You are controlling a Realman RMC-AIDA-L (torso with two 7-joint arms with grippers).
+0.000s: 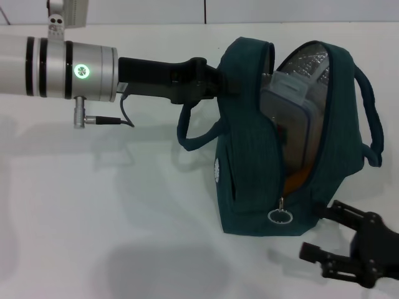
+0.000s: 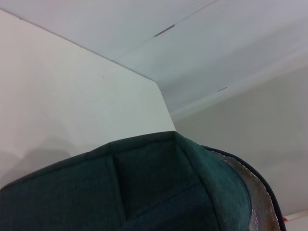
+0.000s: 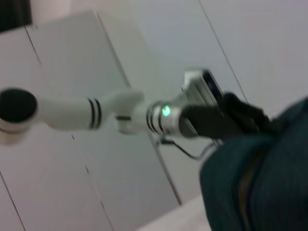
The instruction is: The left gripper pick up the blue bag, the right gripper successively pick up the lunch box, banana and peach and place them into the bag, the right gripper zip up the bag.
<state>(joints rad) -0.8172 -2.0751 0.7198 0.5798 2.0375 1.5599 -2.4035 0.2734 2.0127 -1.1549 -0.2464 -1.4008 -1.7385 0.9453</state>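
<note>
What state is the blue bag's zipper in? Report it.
Open. The blue bag gapes, showing the lunch box and foil lining; the ring pull sits at the bottom end.

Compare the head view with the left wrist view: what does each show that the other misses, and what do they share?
Only the head view shows the left gripper at the blue bag, the lunch box inside, an orange item low in the opening, the zipper ring pull, and the right gripper open beside the bag. Only the left wrist view shows the background wall corner. Both show the bag's teal fabric and foil lining.
</note>
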